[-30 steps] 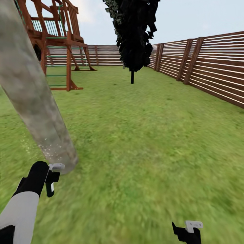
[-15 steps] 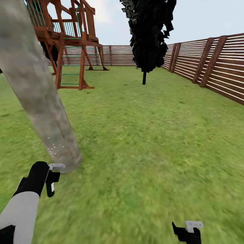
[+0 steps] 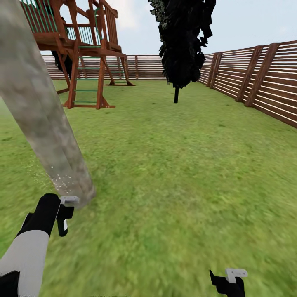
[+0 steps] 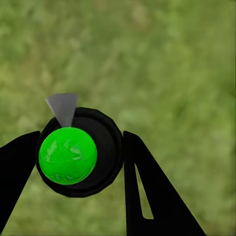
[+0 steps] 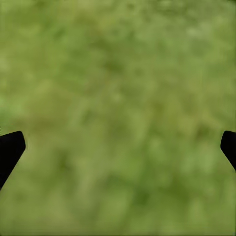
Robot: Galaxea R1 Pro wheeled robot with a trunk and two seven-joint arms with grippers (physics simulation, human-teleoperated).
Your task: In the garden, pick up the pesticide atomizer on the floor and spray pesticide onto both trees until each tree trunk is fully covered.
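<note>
Two grippers are seen over the grass [image 3: 185, 185] of the garden, and no writing, brand or label can be read on anything. One mottled grey-brown tree trunk [image 3: 39, 111] rises at the near left of the head view, with fine pale specks scattered on its lower part and on the grass just beside it. The left gripper [image 3: 65, 214] is held just in front of the foot of that trunk; in the left wrist view its two black fingers [image 4: 147, 191] are closed against the sides of one round black bottle [image 4: 105, 147], the atomizer, whose top shows bright green and carries one small grey nozzle. The right gripper [image 5: 118, 147] hangs low at the near right over bare grass, its two fingertips [image 5: 10, 150] spread wide apart with nothing between them. One narrow black tree [image 3: 181, 37] stands farther off, one wooden play frame [image 3: 80, 49] with green rungs is seen at the far left, and a brown slatted fence [image 3: 264, 82] runs along the back and the right side
</note>
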